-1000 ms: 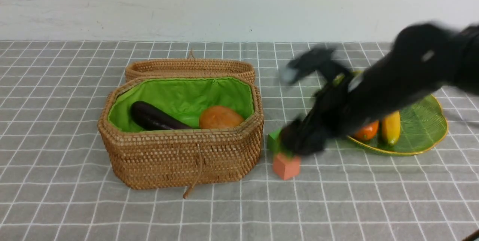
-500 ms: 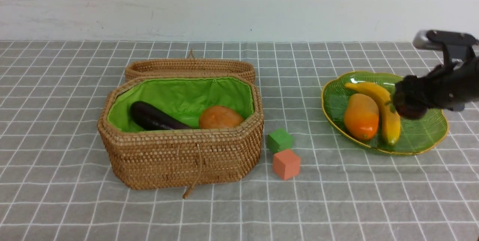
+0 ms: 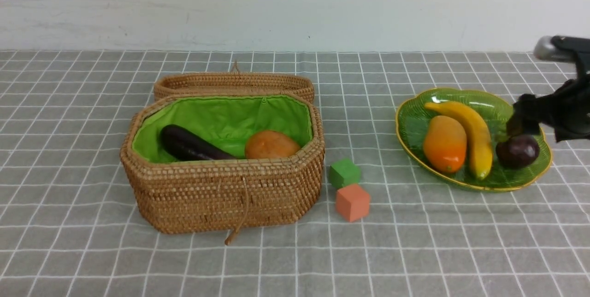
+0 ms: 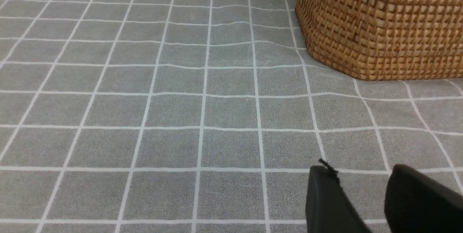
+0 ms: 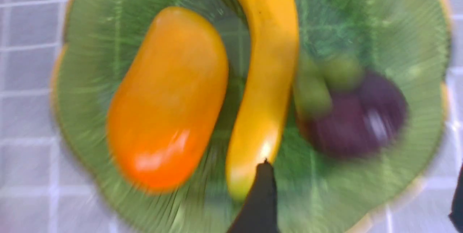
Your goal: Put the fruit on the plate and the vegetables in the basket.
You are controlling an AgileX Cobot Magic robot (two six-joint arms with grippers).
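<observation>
The small round dark maroon fruit [image 3: 517, 151] is lying on the large translucent green glass plate [image 3: 417, 121] with the ribbed surface and yellow scalloped rim, just beside the long yellow banana [image 3: 469, 134], which is lying next to the glossy orange-yellow mango [image 3: 445, 143]. The right gripper [image 3: 530, 119] is hanging just above the maroon fruit, its jaws standing wide apart and gripping nothing; in the right wrist view the fruit [image 5: 356, 115] is showing blurred, with green sepals at one end, between two dark jaw tips at the frame's edge. To the left, the tan woven rattan basket [image 3: 221, 195] with the bright green lining is sitting with its lid folded behind it, holding the long dark purple eggplant [image 3: 191, 145] and the dull orange-brown potato [image 3: 272, 145]. A green cube [image 3: 344, 173] and a salmon cube [image 3: 352, 202] are sitting between basket and plate on the grey checked cloth covering the surface [image 3: 69, 251]. The left gripper [image 4: 365, 204] is appearing only in its own wrist view, hovering low over bare cloth near the basket's wall [image 4: 383, 23], jaws partly parted and holding nothing.
</observation>
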